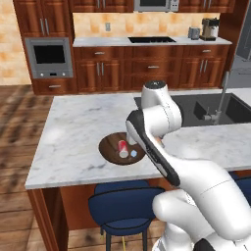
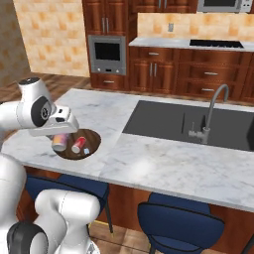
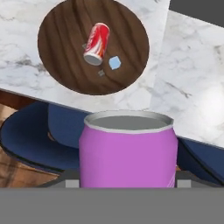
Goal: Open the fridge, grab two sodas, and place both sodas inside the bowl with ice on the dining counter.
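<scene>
Holding a purple can (image 3: 127, 151) between its fingers, gripper (image 2: 60, 141) above brown bowl (image 3: 65, 65) containing red can (image 3: 96, 43) lying on marble counter (image 1: 73, 132).

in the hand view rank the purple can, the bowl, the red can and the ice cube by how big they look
1-2. Purple can and bowl: look alike; the can is nearer the camera.
3. Red can.
4. Ice cube.

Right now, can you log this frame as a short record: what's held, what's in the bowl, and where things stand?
end effector: shut on the purple can, above the bowl's near edge
bowl: dark brown, on the dining counter
in bowl: red can lying on its side, one ice cube
task state: second soda not yet dropped
</scene>
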### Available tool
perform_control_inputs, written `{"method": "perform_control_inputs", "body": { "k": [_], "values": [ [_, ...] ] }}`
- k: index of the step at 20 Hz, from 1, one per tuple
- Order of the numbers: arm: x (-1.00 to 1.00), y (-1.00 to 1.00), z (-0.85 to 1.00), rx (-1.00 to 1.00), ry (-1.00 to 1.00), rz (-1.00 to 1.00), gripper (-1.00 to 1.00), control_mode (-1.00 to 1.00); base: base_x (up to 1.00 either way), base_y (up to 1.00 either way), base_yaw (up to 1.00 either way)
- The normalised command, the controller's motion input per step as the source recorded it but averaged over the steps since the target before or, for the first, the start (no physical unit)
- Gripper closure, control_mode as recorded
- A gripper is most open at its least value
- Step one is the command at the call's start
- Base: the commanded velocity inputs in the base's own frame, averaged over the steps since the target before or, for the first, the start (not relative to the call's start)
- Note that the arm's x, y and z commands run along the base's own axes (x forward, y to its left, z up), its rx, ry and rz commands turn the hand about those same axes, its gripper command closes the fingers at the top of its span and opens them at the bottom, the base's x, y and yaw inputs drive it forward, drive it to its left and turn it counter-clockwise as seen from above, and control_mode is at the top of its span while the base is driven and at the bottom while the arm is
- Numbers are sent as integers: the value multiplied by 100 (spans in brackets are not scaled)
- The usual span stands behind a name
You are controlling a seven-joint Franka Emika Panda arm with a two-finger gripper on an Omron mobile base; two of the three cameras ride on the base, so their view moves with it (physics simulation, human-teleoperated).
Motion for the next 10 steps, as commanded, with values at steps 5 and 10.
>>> {"method": "perform_control_inputs", "body": {
  "k": [5, 10],
  "values": [
    [36, 22, -20, 0, 6, 0, 100, -100, 0, 0, 0],
    [34, 13, -25, 0, 6, 0, 100, -100, 0, 0, 0]
  ]
}}
